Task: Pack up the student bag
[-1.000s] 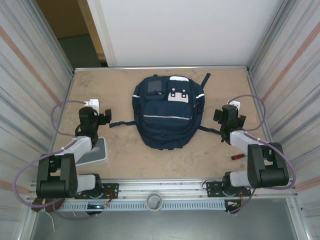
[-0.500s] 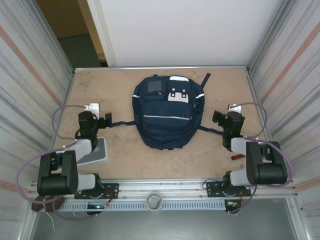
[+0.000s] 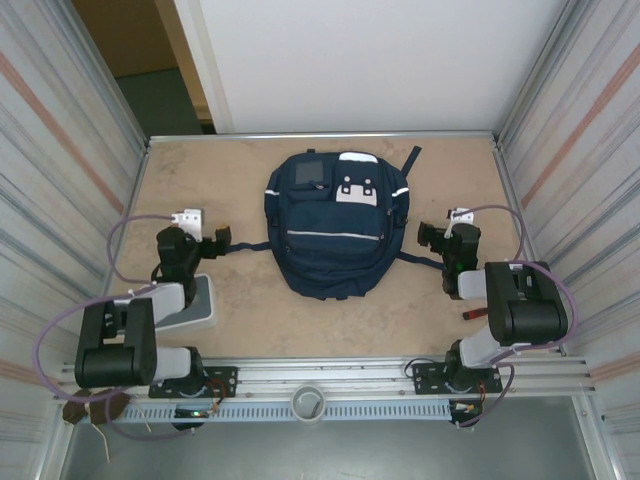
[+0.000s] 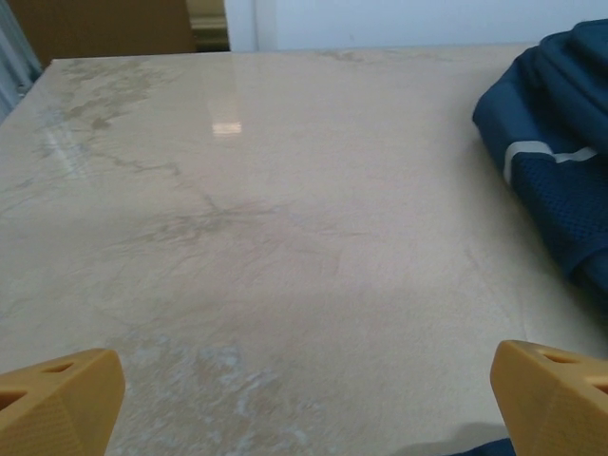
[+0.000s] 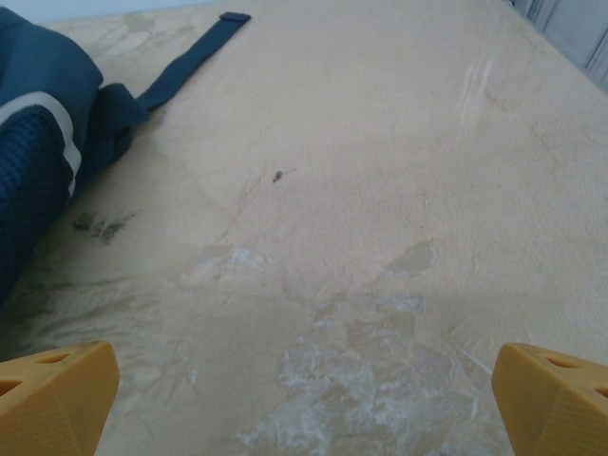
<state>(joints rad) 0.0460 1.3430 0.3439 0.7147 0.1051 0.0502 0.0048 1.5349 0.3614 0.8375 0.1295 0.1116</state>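
Navy fabric student bag (image 3: 335, 225): lies flat at the middle of the beige table (image 3: 250, 310), front pockets up, straps trailing to either side. Left tool (image 3: 216, 240): jaws spread wide, empty, just beside the strap on its side. Right tool (image 3: 430, 234): jaws spread wide, empty, near the bag's other edge.

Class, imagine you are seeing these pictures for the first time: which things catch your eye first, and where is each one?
A large navy student bag lies flat in the middle of the tan table, front pockets up, straps trailing to both sides. Flanking it, the left fingers and right fingers stand wide open and empty, their yellow tips over bare tabletop beside the bag.
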